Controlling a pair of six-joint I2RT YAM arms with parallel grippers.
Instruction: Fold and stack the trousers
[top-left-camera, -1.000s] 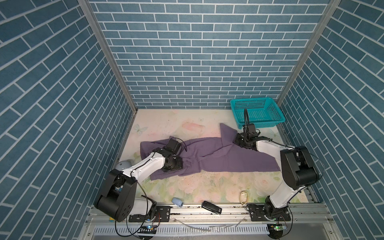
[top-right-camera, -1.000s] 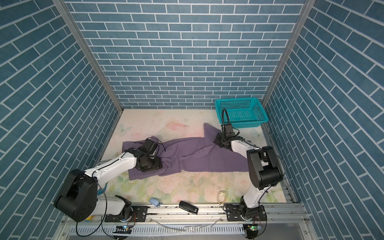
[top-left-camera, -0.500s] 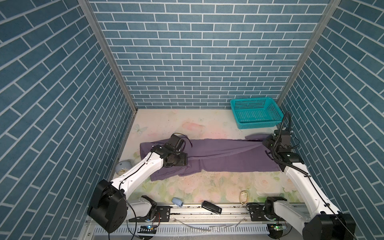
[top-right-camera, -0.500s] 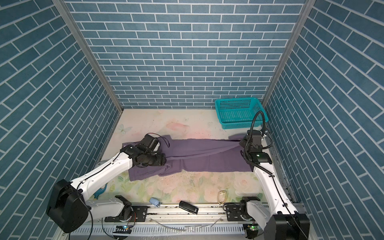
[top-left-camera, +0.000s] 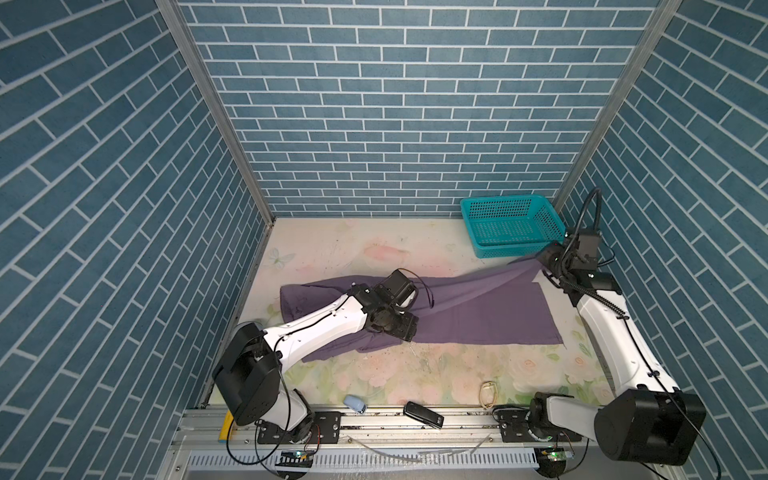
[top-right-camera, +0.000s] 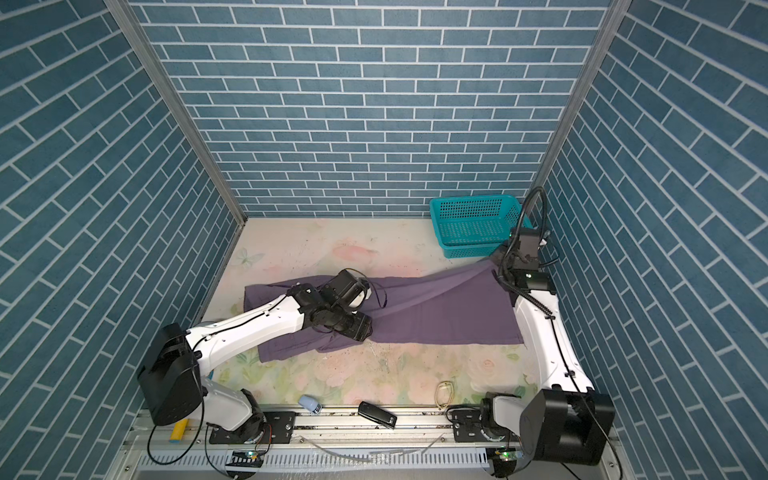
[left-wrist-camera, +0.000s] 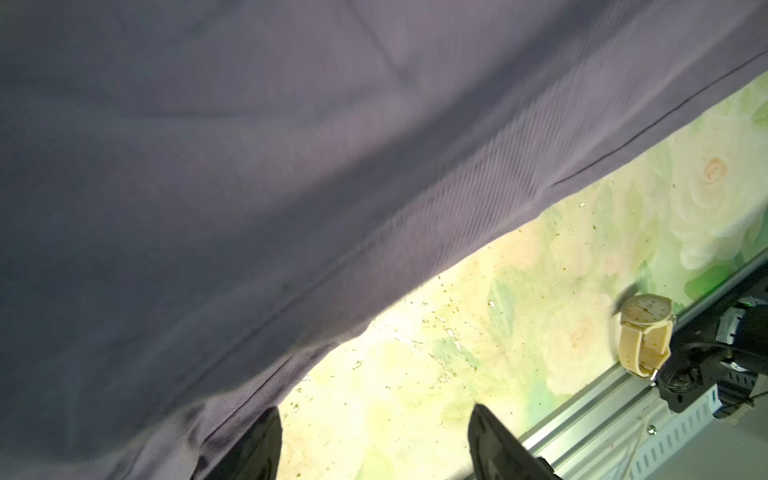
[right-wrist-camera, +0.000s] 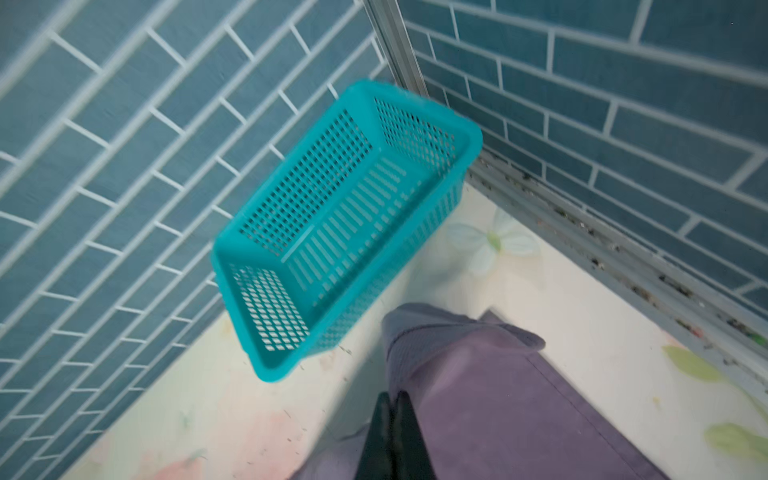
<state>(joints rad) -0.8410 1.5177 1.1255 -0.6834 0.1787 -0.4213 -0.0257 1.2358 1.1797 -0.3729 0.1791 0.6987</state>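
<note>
The trousers (top-left-camera: 478, 316) are spread lengthwise across the floral table (top-left-camera: 415, 374). They are bunched at the left end and stretched out toward the teal basket (top-left-camera: 511, 247) in the back right corner. The far corner of the right end is lifted off the table and drawn taut just in front of the basket. It is pinched in the right gripper (right-wrist-camera: 394, 401), whose jaws are closed on the cloth.

The left gripper (left-wrist-camera: 374, 415) is poised above the near edge of the garment, around its middle, with its jaws held apart. One of its fingers (left-wrist-camera: 257, 444) is seen at the seam, but whether any cloth lies between the jaws cannot be told from the blurred wrist view.

The step in hand is judged to be the straightening of the legs ahead of a fold, since no crosswise fold is seen. For the next move, a firm hold on the near edge is needed from the left gripper. The raised corner must then be laid down or carried over without the thin fabric being dragged askew.
</note>
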